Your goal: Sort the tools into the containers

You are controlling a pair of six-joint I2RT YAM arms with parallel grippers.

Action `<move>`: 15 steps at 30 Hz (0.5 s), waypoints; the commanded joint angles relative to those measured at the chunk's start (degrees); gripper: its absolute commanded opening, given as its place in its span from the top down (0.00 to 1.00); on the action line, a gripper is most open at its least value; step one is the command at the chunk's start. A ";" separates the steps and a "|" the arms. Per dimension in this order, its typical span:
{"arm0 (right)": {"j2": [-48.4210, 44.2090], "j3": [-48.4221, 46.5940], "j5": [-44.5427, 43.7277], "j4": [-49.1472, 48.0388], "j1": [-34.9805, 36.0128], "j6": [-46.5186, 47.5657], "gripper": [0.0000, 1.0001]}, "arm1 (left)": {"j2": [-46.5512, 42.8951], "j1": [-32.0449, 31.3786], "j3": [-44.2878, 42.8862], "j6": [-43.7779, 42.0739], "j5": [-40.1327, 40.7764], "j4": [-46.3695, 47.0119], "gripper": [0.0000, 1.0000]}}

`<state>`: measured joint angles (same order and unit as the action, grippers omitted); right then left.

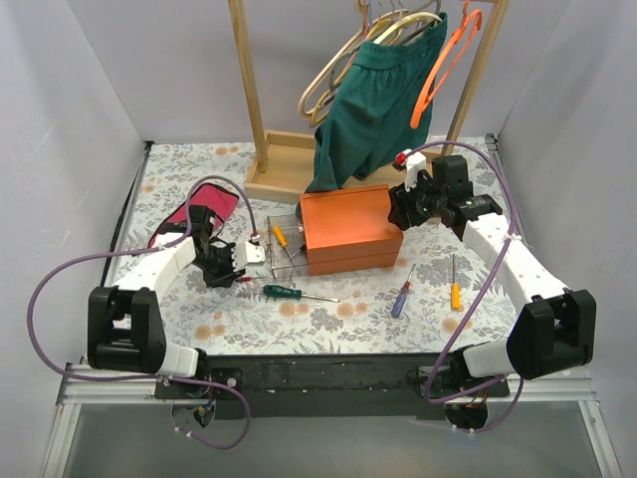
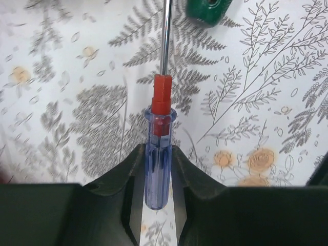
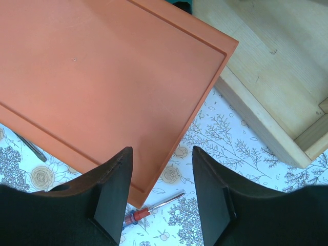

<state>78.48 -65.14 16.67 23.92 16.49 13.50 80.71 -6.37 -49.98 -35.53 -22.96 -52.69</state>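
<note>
My left gripper [image 1: 227,263] is low over the table, left of the clear box [image 1: 282,246]. In the left wrist view it [image 2: 158,151] is shut on the clear purple handle of a purple-and-red screwdriver [image 2: 160,128], whose shaft points away toward a green handle [image 2: 207,9]. The green screwdriver [image 1: 284,292] lies just in front of it. An orange-handled screwdriver [image 1: 283,242] lies inside the clear box. My right gripper [image 1: 405,204] is open and empty over the right end of the closed orange box [image 1: 348,227]; its lid [image 3: 102,77] fills the upper left of the right wrist view.
A purple-and-red screwdriver [image 1: 401,297] and an orange one [image 1: 455,291] lie on the flowered cloth at the front right. The wooden rack's base tray [image 1: 284,164] stands behind the boxes, with hangers and green shorts [image 1: 373,95] above. A pink cloth [image 1: 199,211] lies at the left.
</note>
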 commanded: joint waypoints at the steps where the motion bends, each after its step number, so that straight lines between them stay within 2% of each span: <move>1: 0.44 -1.21 0.74 -1.16 -0.06 -0.75 0.43 | -3.54 2.15 -7.32 2.12 -0.42 -8.82 0.93; 3: 0.71 -1.39 1.09 -1.25 -0.14 -0.84 0.43 | -2.05 3.29 -11.78 7.21 -1.29 -11.82 0.94; 7: 0.98 -1.30 1.18 -1.86 -0.14 -1.28 0.43 | 1.73 4.26 -20.74 21.79 -10.58 -12.27 0.96; 8: 0.89 -1.04 1.26 -1.95 -0.06 -1.37 0.43 | 2.60 3.91 -21.99 31.48 -14.44 -8.87 1.00; 9: 0.97 -1.04 1.35 -1.95 -0.06 -1.37 0.43 | 3.83 3.30 -22.88 37.14 -15.35 -5.88 1.00; 14: 0.63 -0.51 0.83 -1.95 -0.06 -1.11 0.43 | 10.07 -0.22 -29.81 59.49 -19.22 5.99 1.00; 15: 0.45 -0.42 0.65 -1.95 -0.06 -0.93 0.43 | 11.22 -0.39 -30.44 66.74 -19.14 7.23 1.00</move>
<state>79.61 -65.14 16.91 23.86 16.49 12.62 88.44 -5.04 -75.94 4.82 -35.70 -55.00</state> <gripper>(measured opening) 0.569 0.220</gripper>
